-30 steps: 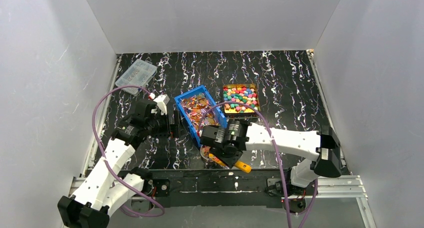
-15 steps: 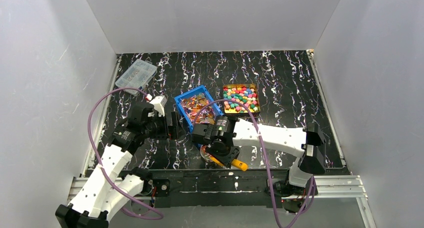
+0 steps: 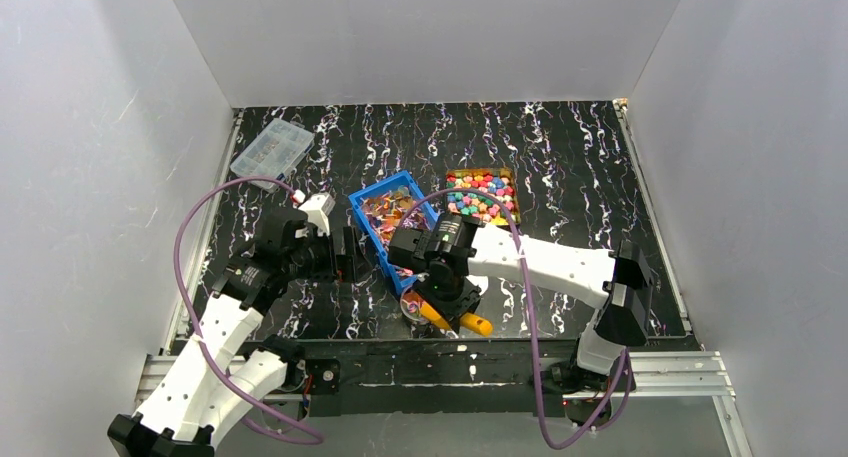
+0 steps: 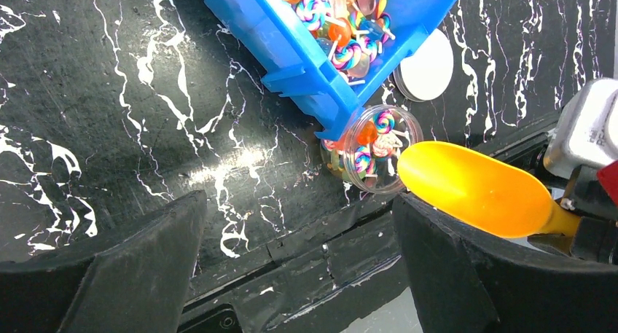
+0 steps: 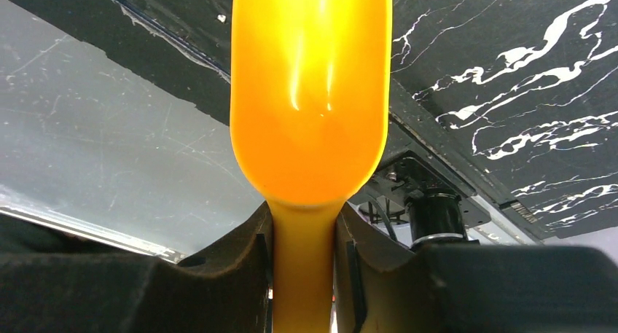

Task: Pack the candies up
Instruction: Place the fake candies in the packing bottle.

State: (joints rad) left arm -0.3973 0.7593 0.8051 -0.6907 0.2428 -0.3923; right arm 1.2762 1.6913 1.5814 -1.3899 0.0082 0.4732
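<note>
Marble-patterned black table [image 3: 580, 167]. Left gripper [image 4: 297, 202] is seen spread wide, with nothing between its jaws, poised just left of the near end of the blue bin [image 4: 291, 52]. Right gripper [image 5: 302, 264] is partly closed and clamped on the handle of the orange scoop [image 5: 310, 92]; the handle is pinched between both fingers [image 5: 244, 267]. The scoop bowl is held at the right rim of a clear round jar [image 4: 375, 149], and contact cannot be told. The jar is set at the near edge of the table, with the bin's near corner overlapping its rim. Candies [image 4: 348, 27]: swirled and shiny wrapped pieces are heaped in the blue bin, and several more are seen inside the jar. Bright rounded pieces in pink, green, blue, yellow and red fill a tray [image 3: 482, 174] just right of the bin's far end. A white round lid [image 4: 428, 63] is laid flat on the table to the right of the bin, just beyond the jar. A clear compartment box [image 3: 272, 147] is noted at the far left, well apart from the rest.
</note>
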